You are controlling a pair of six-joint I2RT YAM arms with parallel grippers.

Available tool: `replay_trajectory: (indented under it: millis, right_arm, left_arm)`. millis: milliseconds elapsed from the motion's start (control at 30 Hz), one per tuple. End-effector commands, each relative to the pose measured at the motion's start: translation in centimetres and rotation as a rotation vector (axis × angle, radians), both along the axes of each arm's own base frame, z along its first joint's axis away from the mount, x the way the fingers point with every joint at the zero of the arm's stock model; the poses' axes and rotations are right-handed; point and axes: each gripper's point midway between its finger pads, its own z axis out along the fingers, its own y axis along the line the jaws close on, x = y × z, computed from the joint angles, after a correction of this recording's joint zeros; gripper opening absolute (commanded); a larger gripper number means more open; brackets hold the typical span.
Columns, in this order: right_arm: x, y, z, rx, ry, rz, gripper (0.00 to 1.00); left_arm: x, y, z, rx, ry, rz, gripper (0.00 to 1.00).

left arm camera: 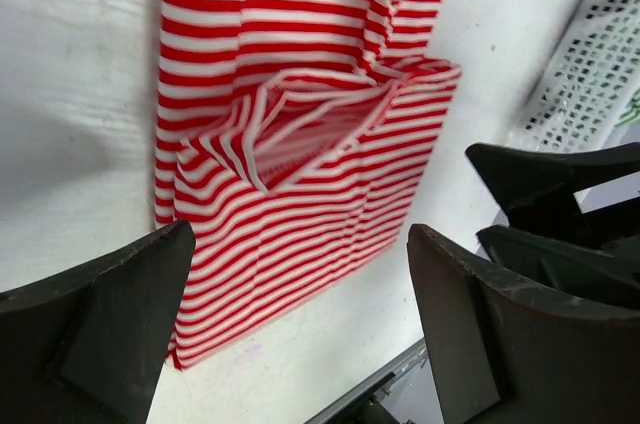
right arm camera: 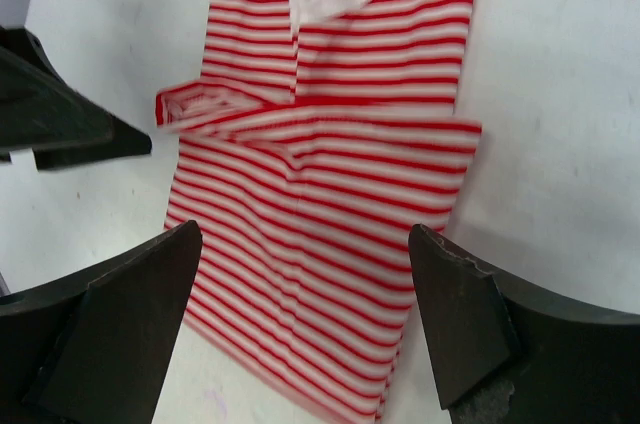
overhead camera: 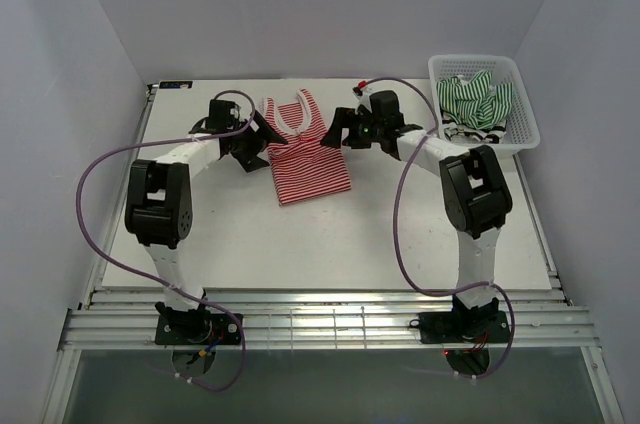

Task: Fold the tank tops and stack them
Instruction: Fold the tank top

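Item inspected: red-and-white tank top (overhead camera: 305,149), lying flat on the white table (overhead camera: 350,234), neckline and straps toward the far wall. Its lower part is doubled over the body. One corner of that fold stands open and rumpled, on the side nearer the left arm.

Left gripper (overhead camera: 272,144): just left of the tank top, jaws spread wide, nothing between them. The wrist view shows both fingers clear above the cloth, with no contact visible.

Right gripper (overhead camera: 332,134): just right of the tank top, jaws likewise spread wide and holding nothing.

White lattice basket (overhead camera: 520,129): well to the right of the tank top. It holds the green-and-white top (overhead camera: 478,94), bundled. A strip of the black-and-white top (overhead camera: 468,131) shows below it, the rest hidden by the green cloth and the basket wall.

Writing: a small dark strip (overhead camera: 176,85) sits on the table edge far left of the tank top, too small to read.

Obscured: in the right wrist view the tank top's near edge is cut off by the fingers and the frame.
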Motion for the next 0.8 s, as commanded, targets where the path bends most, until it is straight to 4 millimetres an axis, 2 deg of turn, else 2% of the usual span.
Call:
replay_trajectory:
  millis: [0,33,67,100,133,167,200,300,367,433,467,533,600,667,700,767]
  right_arm:
    - [-3.0,-1.0,3.5,0.006,-0.05,0.045,0.9]
    - [-4.4,-1.6,3.2,-0.001,-0.031,0.051,0.9]
    - [-4.5,-1.6,4.0,0.008,-0.046,0.057,0.9]
    - [-5.7,-2.1,2.8,-0.007,-0.018,0.061,0.9]
    - [-6.5,-2.2,2.8,0.0,-0.011,0.075,0.9]
    - [-7.1,-2.2,3.6,0.014,-0.028,0.093,0.9]
    - [-8.0,-2.3,3.0,0.011,-0.016,0.111,0.9]
    - [-9.5,-1.8,3.1,0.024,-0.015,0.163,0.9]
    - [-10.3,-1.4,3.0,0.028,-0.011,0.191,0.9]
    - [-10.7,-1.4,2.6,0.024,0.003,0.194,0.9]
    - [-10.8,-1.5,2.7,0.025,0.005,0.192,0.9]
    - [-10.8,-1.6,2.7,0.022,0.0,0.186,0.9]
    - [-10.8,-1.5,3.0,0.025,-0.01,0.191,0.9]
    - [-10.8,-1.5,2.8,0.021,-0.005,0.193,0.9]
    - [-10.9,-1.7,2.7,0.017,0.0,0.191,0.9]
    - [-11.0,-1.8,2.5,0.011,0.01,0.19,0.9]
  left_arm:
    - [-1.3,-0.7,5.1,-0.045,-0.114,-0.032,0.98]
    - [-2.0,-1.2,4.8,-0.046,-0.115,-0.046,0.98]
    - [-2.3,-1.5,5.0,-0.047,-0.122,-0.057,0.98]
    - [-2.5,-1.8,5.3,-0.047,-0.137,-0.07,0.98]
    - [-2.6,-2.3,5.6,-0.052,-0.151,-0.092,0.98]
    - [-2.8,-3.0,5.5,-0.052,-0.153,-0.113,0.98]
    - [-2.7,-3.3,5.5,-0.05,-0.158,-0.123,0.98]
    - [-2.1,-3.9,4.2,-0.052,-0.141,-0.136,0.98]
    - [-1.1,-3.7,3.1,-0.032,-0.139,-0.114,0.98]
    - [0.3,-3.5,3.3,0.0,-0.167,-0.102,0.98]
    - [0.9,-3.1,2.3,0.033,-0.162,-0.084,0.98]
    - [2.5,-2.9,2.8,0.056,-0.201,-0.074,0.98]
    - [3.8,-2.9,2.2,0.076,-0.211,-0.072,0.98]
    - [5.3,-2.9,2.9,0.083,-0.245,-0.063,0.98]
    - [5.8,-2.7,1.7,0.097,-0.221,-0.054,0.98]
    - [7.1,-2.6,2.1,0.11,-0.22,-0.049,0.98]
